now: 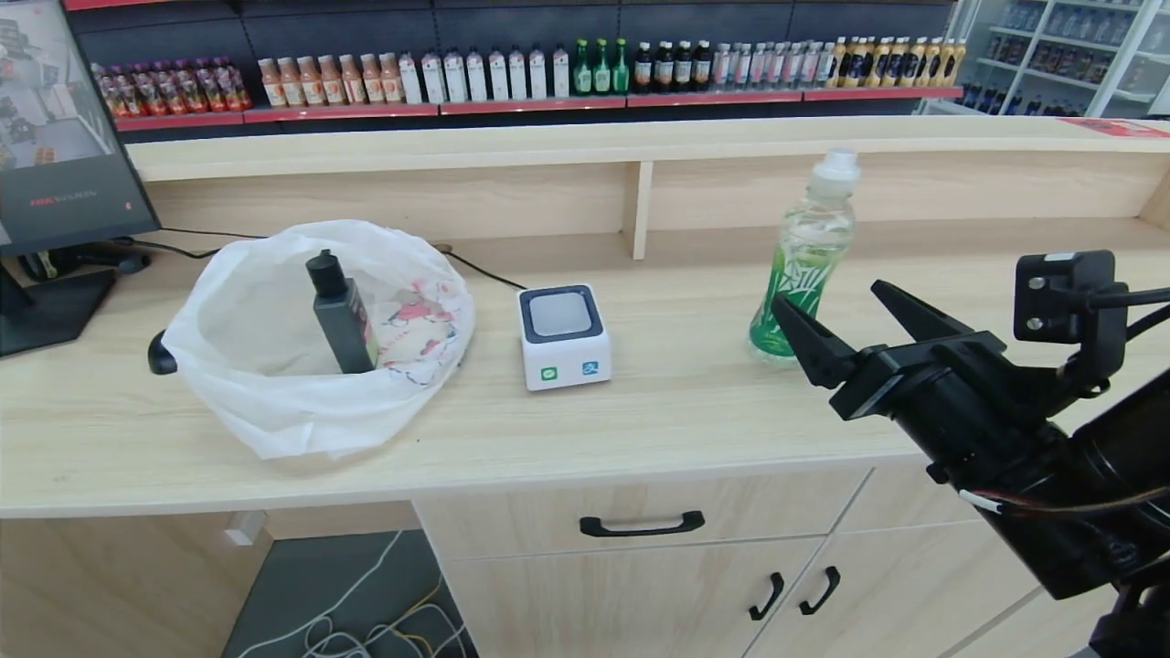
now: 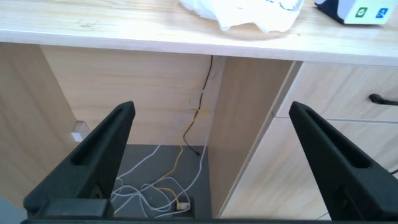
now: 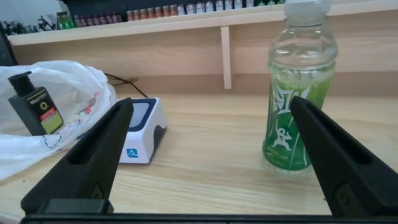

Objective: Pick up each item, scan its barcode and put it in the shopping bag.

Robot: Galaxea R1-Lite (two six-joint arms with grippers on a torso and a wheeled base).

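My right tool (image 1: 827, 294) and left tool (image 2: 211, 107) stand open; the upright clear plastic bottle (image 1: 804, 260) has a green label, white cap.

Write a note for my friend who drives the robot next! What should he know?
Right gripper: open, holding nothing, above the counter's front edge and pointed at the drink bottle.
Left gripper: open, holding nothing, in front of the counter, a little above the level of its top.
Things: the drink bottle stands upright on the counter, right of the scanner. The white shopping bag sits left of the scanner.
Done: a dark bottle already stands in the bag.
Left: pick up the drink bottle, scan it, and bag it.
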